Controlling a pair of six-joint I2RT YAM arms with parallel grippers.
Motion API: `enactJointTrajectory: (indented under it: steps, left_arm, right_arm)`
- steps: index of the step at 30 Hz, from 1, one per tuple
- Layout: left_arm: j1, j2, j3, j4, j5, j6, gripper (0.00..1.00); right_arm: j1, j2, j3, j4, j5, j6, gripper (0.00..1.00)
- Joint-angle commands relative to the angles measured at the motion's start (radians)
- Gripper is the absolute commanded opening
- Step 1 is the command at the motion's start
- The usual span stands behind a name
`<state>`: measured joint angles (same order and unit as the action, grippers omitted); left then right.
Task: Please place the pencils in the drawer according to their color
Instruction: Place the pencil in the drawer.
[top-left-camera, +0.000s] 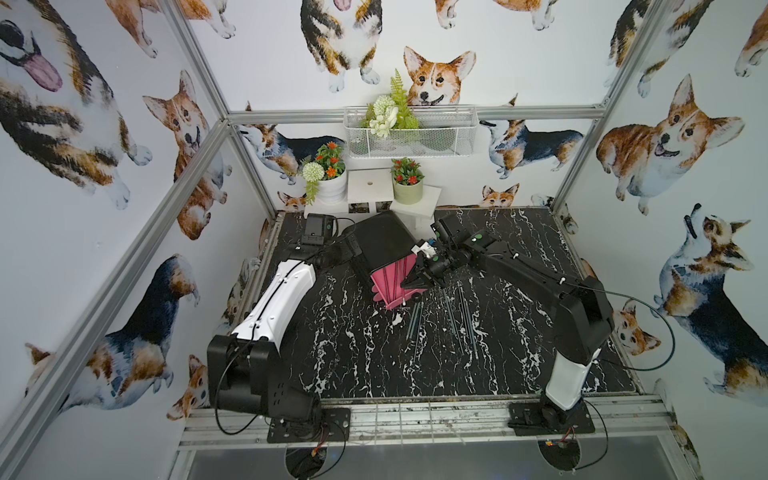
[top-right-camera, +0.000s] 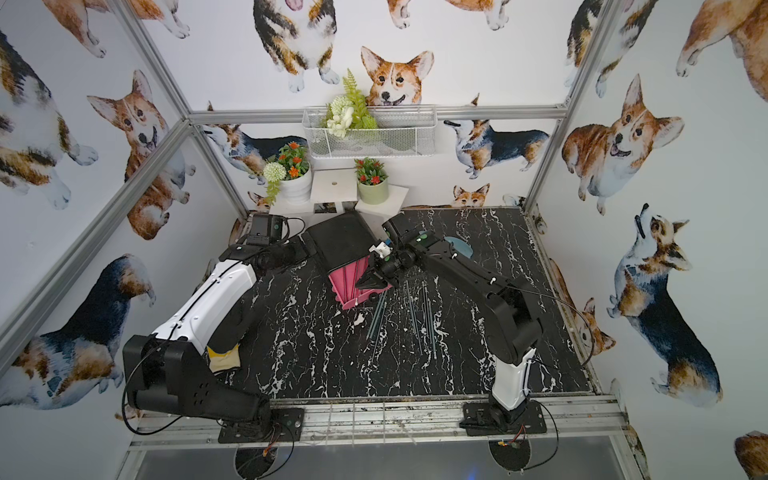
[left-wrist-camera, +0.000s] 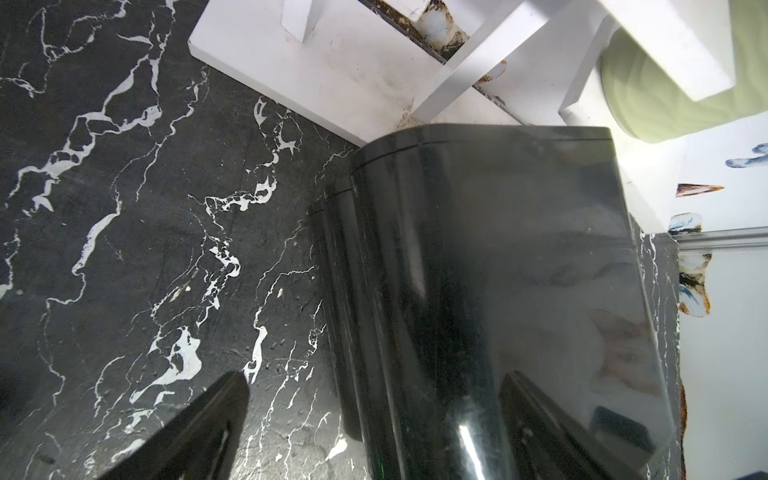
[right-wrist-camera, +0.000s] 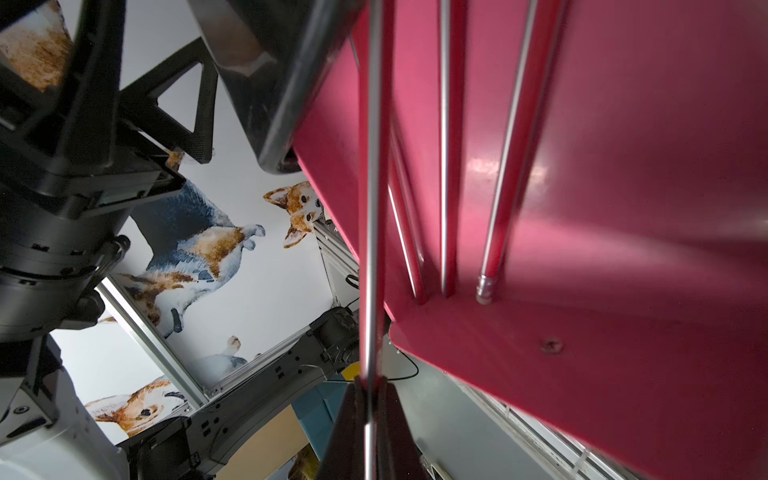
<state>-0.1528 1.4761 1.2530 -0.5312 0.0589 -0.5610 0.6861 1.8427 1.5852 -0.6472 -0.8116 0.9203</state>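
The black drawer chest (top-left-camera: 380, 239) (top-right-camera: 337, 237) stands tilted at the back of the table, with one pink drawer (top-left-camera: 384, 293) (right-wrist-camera: 623, 187) pulled out. Three pinkish-red pencils (right-wrist-camera: 446, 166) lie inside it. My right gripper (top-left-camera: 411, 283) (top-right-camera: 365, 283) (right-wrist-camera: 370, 384) is shut on another pinkish-red pencil (right-wrist-camera: 374, 208), held lengthwise above the open drawer. My left gripper (left-wrist-camera: 374, 376) (top-left-camera: 351, 249) is open and straddles a rounded edge of the chest (left-wrist-camera: 478, 270); one finger is over the chest, the other beside it. Teal-green pencils (top-left-camera: 415, 322) (top-right-camera: 377, 316) and dark pencils (top-left-camera: 469, 320) (top-right-camera: 430, 320) lie on the table in front.
A white stand (top-left-camera: 374, 185) (left-wrist-camera: 311, 70) with a white flower pot (top-left-camera: 332, 189) and a green pot (top-left-camera: 408, 192) sits right behind the chest. A wire basket (top-left-camera: 436, 139) hangs on the back wall. A blue dustpan (top-right-camera: 459, 246) lies behind my right arm.
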Motion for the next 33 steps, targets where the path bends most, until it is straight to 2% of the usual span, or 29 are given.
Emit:
enactJointTrajectory:
  steps: [1,13,17,21,33]
  left_arm:
    - [0.001,-0.003,0.003,0.002,-0.002,0.009,1.00]
    - [0.001,0.001,-0.002,0.010,0.010,0.006,1.00]
    - [0.001,-0.002,0.000,0.010,0.010,0.006,1.00]
    - [0.001,-0.002,0.001,0.011,0.010,0.006,1.00]
    - [0.001,-0.008,-0.009,0.012,0.012,0.003,1.00]
  right_arm:
    - [-0.008,0.026,0.020,-0.003,0.023,-0.001,0.00]
    - [-0.018,0.106,0.107,-0.021,0.067,-0.017,0.01]
    - [-0.018,0.120,0.135,-0.037,0.078,-0.026,0.14]
    - [-0.017,0.115,0.148,-0.060,0.092,-0.041,0.23]
    - [-0.016,0.065,0.156,-0.102,0.108,-0.078,0.24]
